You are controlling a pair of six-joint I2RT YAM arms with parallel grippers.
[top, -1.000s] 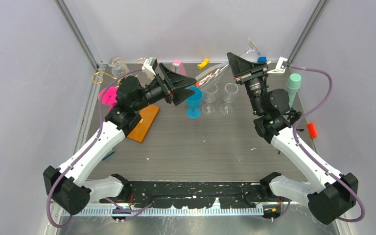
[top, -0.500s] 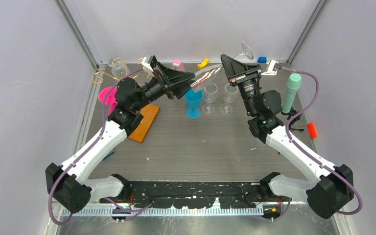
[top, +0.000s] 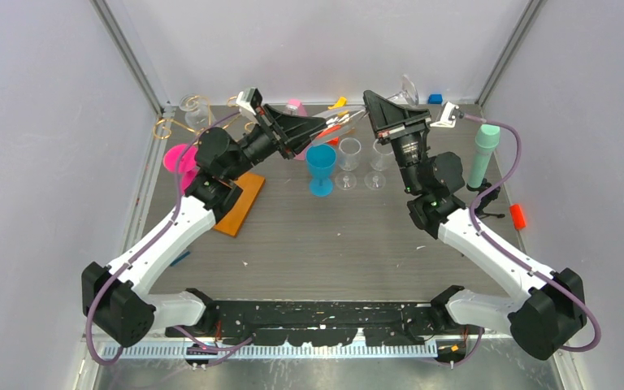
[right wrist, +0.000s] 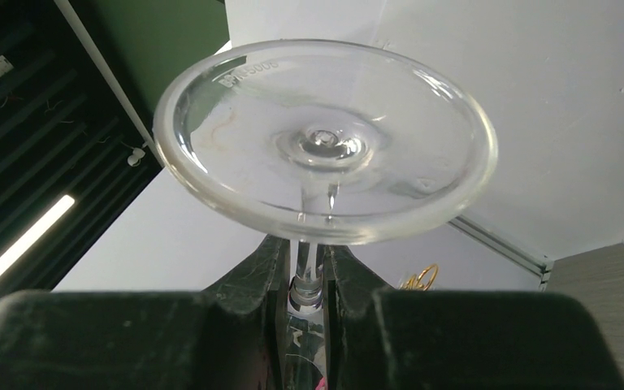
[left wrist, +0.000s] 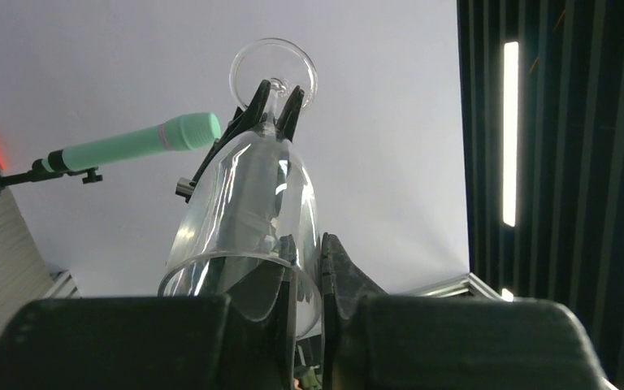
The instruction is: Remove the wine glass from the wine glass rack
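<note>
Clearly this glass looks thin, light, slick and brittle. You hold it aloft, well apart from the rack: left gripper pinching the bowl's rim, right gripper pinching the stem under the foot. Favour the stem; squeeze the rim gently.
</note>
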